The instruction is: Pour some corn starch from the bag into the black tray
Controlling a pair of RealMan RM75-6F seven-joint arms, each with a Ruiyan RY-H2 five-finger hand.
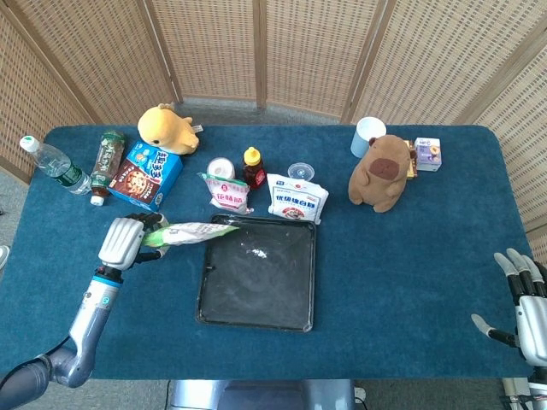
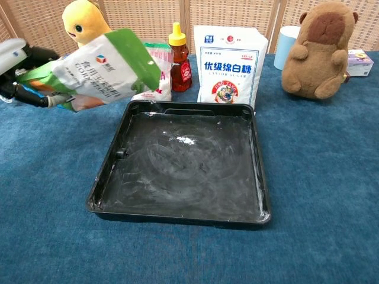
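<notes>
Corn starch bag [image 2: 98,68], held in the left hand [image 1: 121,242], lying nearly flat, mouth near the black tray [image 1: 218,312] corner. Small white pile [image 2: 185,141] inside already. Could spill on the blue cloth if tipped now. Right hand [image 1: 521,303] empty, fingers spread.
</notes>
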